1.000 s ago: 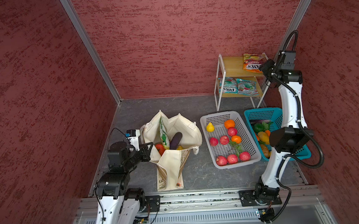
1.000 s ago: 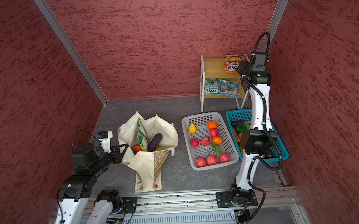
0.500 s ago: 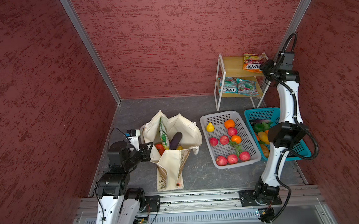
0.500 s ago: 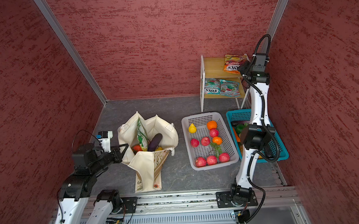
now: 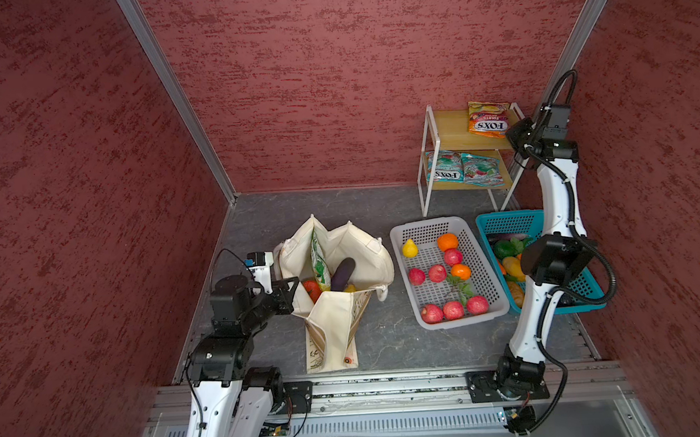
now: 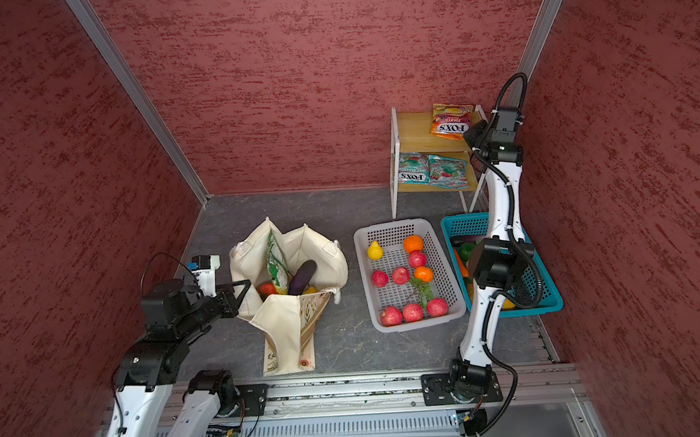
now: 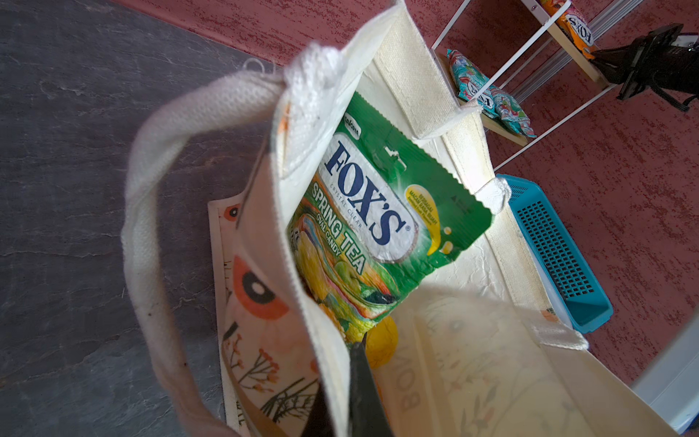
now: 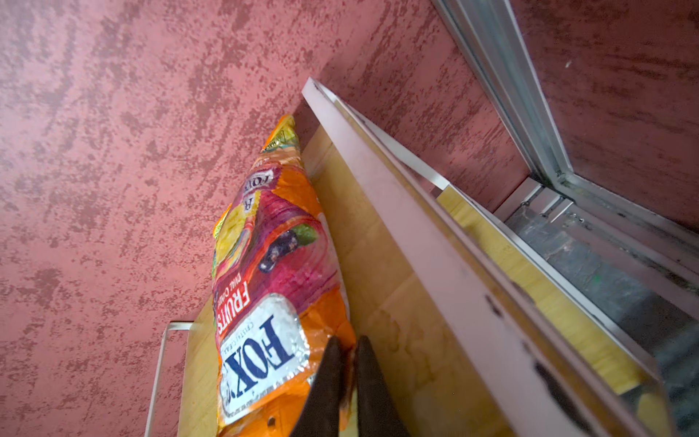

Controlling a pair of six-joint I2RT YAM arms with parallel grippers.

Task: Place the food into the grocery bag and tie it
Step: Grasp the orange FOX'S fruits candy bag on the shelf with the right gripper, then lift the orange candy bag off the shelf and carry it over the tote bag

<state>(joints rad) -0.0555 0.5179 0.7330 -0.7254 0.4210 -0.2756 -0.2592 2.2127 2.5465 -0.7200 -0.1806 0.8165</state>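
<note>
Top views both show a grey stone-look surface [image 5: 389,342] boxed in by mottled red walls [image 5: 331,83], with a metal rail along the near edge.

The grocery bag [image 5: 337,312] sits left of the middle. Its mouth is open upward and its front wall flops toward the rail. The left end effector [image 5: 292,291] is pressed together on the bag's left rim, and the left wrist view shows cloth between its dark fingers [image 7: 359,378].

Inside the bag, a green packet [image 5: 319,259] stands on edge with its long axis rising out of the mouth. An eggplant [image 5: 342,273] beside it slants toward the back right, and a tomato [image 5: 312,288] lies low on the left.

At the back right stands a shelf rack [image 5: 451,134]. An orange packet [image 5: 487,118] lies flat on its top board, long axis front to back, logo end nearer the rail. The right end effector [image 8: 348,342] pinches that near edge, close beside the rack's white frame bar. Two teal packets [image 5: 464,170] lie on the lower board.

A grey basket [image 5: 424,227] of apples [image 5: 454,309] and oranges sits between the bag and a teal basket [image 5: 506,220], which the right arm partly hides.
</note>
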